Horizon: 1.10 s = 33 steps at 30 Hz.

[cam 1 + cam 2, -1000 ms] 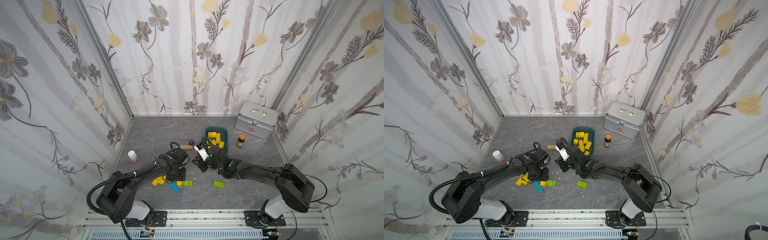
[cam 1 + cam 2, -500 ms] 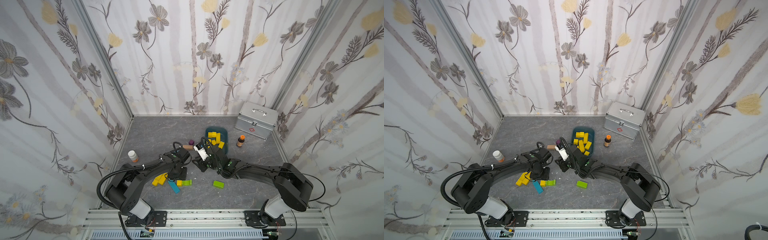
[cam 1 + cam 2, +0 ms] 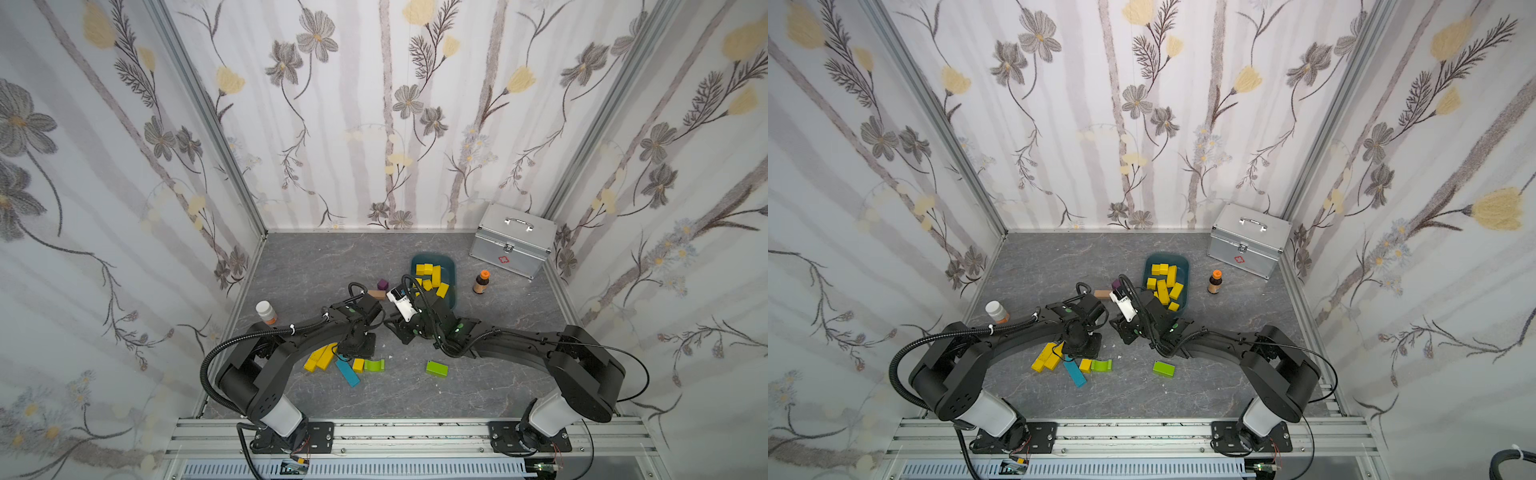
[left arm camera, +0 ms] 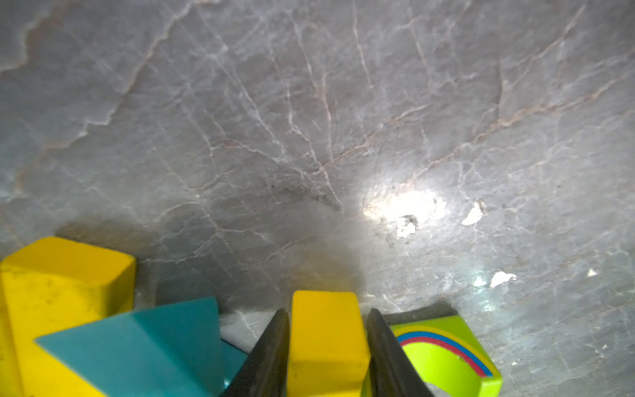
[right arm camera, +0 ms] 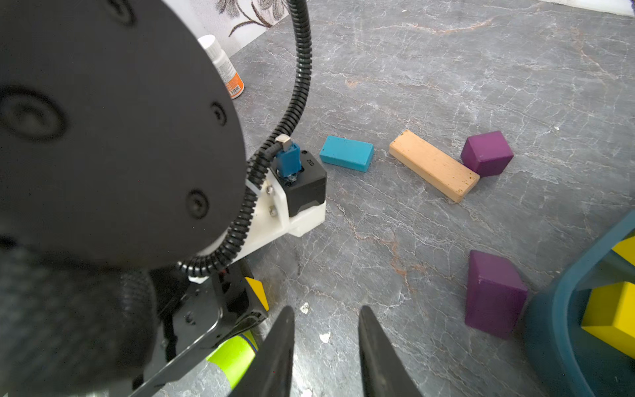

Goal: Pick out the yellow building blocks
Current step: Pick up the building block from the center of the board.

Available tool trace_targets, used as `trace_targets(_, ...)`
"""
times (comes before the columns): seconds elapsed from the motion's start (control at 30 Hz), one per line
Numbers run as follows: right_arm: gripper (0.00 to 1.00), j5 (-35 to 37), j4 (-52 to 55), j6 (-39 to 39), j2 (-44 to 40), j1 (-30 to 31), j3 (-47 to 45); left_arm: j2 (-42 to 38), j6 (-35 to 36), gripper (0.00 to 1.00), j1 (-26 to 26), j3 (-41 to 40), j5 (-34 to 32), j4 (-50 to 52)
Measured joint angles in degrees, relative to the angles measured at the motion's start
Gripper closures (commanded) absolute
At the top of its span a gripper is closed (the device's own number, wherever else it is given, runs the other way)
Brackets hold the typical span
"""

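While it rests on the gray desk (image 4: 309, 137), a small yellow cube (image 4: 326, 343) is squeezed tight between the left jaws, with one finger pressed on each side. Just beside these jaws, a lime-green arch block (image 4: 446, 357) is seen on one side. A teal bar (image 4: 137, 350) is seen on the other side, and a big yellow bar (image 4: 58, 292) lies just past it. In a top view, two yellow bars (image 3: 320, 357) are seen lying side by side there.

The right jaws are held a little apart, and nothing is gripped between them. Only bare desk is seen in the gap. Ahead of them, two purple blocks (image 5: 486, 153) (image 5: 493, 294), a tan bar (image 5: 434, 165) and a small teal block (image 5: 346, 153) are spread out. Near these jaws, more yellow blocks (image 3: 435, 274) are piled in a dark teal tray (image 3: 452, 266).
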State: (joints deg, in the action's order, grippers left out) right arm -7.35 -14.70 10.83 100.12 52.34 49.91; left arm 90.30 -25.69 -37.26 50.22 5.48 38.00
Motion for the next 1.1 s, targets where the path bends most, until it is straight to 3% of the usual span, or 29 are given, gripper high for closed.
trace_targets(0.33,0.66,0.2,0.0,0.0,0.0,0.0,-0.1,-0.6,0.3,0.66,0.0,0.5,-2.0,0.8)
trace_targets(0.63,0.66,1.7,0.3,0.0,-0.3,0.0,0.3,-2.3,0.8,0.75,0.0,1.2,-2.5,1.6)
trace_targets(0.97,0.67,6.2,6.2,1.6,-2.5,0.0,6.5,-3.0,1.5,1.00,0.0,9.9,-3.5,5.2)
trace_targets(1.1,0.66,7.5,10.8,3.1,-4.6,-0.1,8.3,-2.8,1.7,1.00,0.0,14.6,-4.0,6.9)
